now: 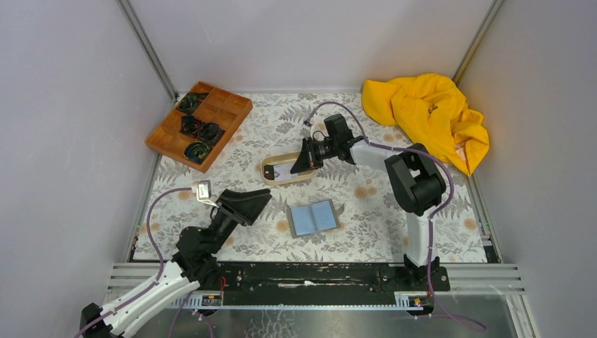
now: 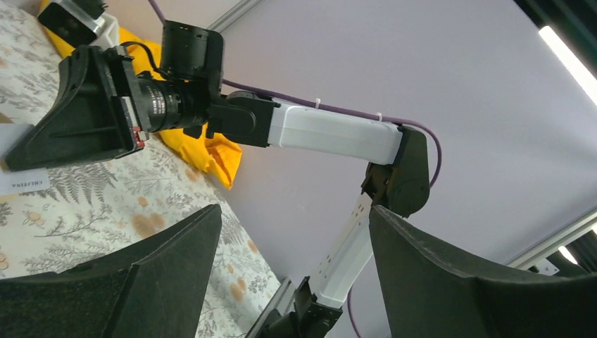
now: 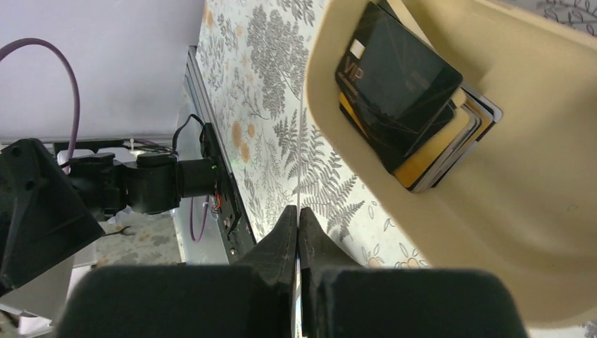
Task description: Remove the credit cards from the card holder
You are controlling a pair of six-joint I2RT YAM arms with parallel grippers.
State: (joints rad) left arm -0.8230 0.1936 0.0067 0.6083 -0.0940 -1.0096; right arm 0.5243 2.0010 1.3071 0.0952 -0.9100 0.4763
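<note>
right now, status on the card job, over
Left fingers open, off the card holder. Right fingers shut above beige tray. Credit cards stacked in tray; holder lies open, nothing blocking.

I read "VIP" in pale letters on the black card (image 3: 394,77) atop the stack in the beige tray (image 3: 493,232); the dark print on the white card (image 2: 17,179) is too small for me to make out
</note>
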